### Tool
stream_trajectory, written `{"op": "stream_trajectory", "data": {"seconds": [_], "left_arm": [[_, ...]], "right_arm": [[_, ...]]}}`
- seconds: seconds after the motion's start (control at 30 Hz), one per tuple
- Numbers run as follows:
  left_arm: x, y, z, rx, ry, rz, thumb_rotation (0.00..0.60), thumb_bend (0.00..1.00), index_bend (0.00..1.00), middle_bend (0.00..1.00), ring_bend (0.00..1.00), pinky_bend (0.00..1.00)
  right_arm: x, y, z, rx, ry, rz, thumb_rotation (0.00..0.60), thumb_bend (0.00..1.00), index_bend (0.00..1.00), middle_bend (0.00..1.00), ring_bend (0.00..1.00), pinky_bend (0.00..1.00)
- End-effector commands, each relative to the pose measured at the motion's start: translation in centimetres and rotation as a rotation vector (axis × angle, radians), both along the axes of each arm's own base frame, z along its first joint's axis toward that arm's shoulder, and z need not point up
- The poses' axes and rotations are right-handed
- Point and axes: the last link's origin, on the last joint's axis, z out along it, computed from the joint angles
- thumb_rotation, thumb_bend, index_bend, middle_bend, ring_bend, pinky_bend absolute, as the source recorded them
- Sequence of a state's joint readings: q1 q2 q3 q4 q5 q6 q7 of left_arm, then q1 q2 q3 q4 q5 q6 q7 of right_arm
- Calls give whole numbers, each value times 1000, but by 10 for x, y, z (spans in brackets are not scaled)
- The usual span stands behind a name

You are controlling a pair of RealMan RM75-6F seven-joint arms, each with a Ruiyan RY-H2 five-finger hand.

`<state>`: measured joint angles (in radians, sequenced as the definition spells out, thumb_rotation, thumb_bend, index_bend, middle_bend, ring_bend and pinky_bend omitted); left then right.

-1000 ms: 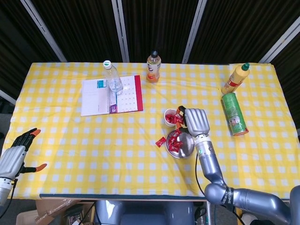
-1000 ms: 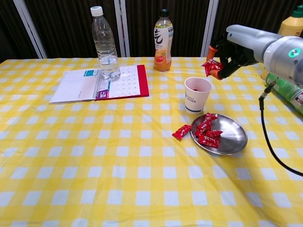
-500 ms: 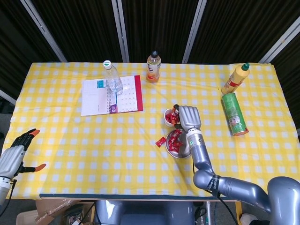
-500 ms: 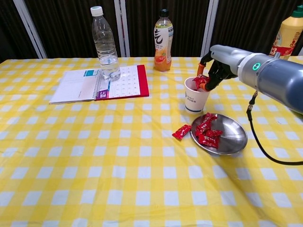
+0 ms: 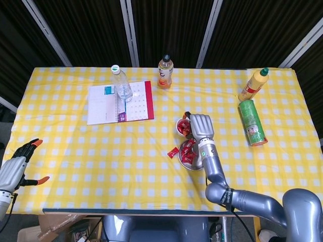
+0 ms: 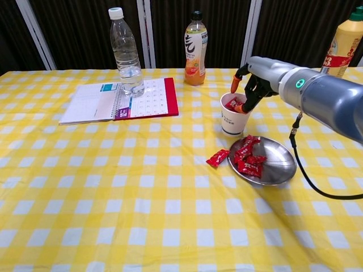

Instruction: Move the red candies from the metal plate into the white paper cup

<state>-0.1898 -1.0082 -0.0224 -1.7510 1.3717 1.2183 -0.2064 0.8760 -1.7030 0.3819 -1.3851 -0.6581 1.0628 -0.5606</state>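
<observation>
The white paper cup (image 6: pixel 233 122) stands just behind the metal plate (image 6: pixel 279 165). Red candy (image 6: pixel 231 103) shows inside the cup. Several red candies (image 6: pixel 247 158) lie on the plate's left side. One more candy (image 6: pixel 217 157) lies on the cloth beside the plate. My right hand (image 6: pixel 254 78) hovers over the cup's right rim, a finger raised and the thumb tip dipped into the cup's mouth, nothing pinched. From the head view the same hand (image 5: pixel 200 126) covers part of the cup (image 5: pixel 181 127). My left hand (image 5: pixel 17 169) hangs spread over the table's left edge.
A water bottle (image 6: pixel 125 51) stands on an open notebook (image 6: pixel 119 101) at the back left. An orange drink bottle (image 6: pixel 195 48) is behind the cup. A yellow squeeze bottle (image 6: pixel 342 42) and a lying green can (image 5: pixel 252 122) sit to the right.
My right hand carried a red candy leftward and down to the cup, then let it go inside. The thumb and finger have parted. The left hand stayed still.
</observation>
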Motion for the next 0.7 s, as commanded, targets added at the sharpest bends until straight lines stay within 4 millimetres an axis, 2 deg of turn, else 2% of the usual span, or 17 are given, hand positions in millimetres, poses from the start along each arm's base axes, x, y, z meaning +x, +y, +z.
{"op": "stream_trajectory", "data": {"seconds": [0.03,0.43,0.57,0.7], "left_arm": [[0,0,0,1,-1,0,600,39,0,0,0,0],[1,0,0,8,-1,-7,600,39,0,0,0,0],[1,-1,0,10,2,-11,600,39,0,0,0,0],[1,-1,0,13,3,-14,600,39,0,0,0,0]], "right_arm": [[0,2,2,-5,1,4,600,317,260,750,900,1000],[10,16,16,-40,-38,47,600,308,227,750,900,1000],[8,30,20,-35,-31,61,600,308,227,750,900,1000],[-3,50,21,-3,-19,44,600,308,228,750,900,1000]]}}
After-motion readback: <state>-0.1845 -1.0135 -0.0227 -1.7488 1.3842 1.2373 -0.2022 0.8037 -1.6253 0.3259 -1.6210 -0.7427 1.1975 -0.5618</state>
